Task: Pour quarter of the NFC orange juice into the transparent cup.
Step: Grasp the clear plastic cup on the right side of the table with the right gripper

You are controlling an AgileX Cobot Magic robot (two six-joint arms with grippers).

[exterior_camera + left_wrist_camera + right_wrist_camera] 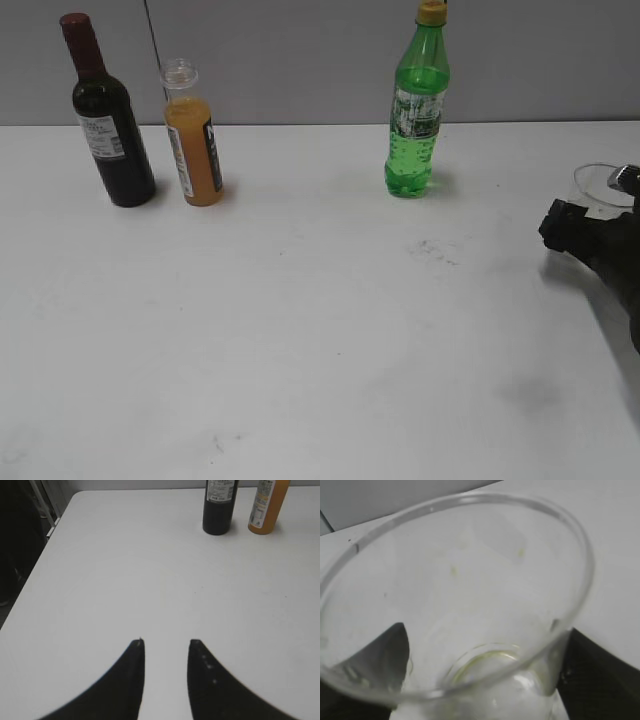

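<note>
The NFC orange juice (195, 140) stands uncapped at the back left, beside the dark wine bottle (110, 120). Its lower part also shows in the left wrist view (267, 505). The transparent cup (598, 185) is at the far right edge of the table. It fills the right wrist view (470, 580) and looks empty. My right gripper (578, 228) has a black finger on each side of the cup (485, 628) and is still open. My left gripper (166, 641) is open and empty over bare table, well short of the bottles. It does not show in the exterior view.
A taller green bottle (415, 110) with a yellow cap stands at the back centre right. The wine bottle (219, 505) stands just left of the juice. The table's left edge (45, 545) runs close to the left gripper's side. A grey wall backs the table.
</note>
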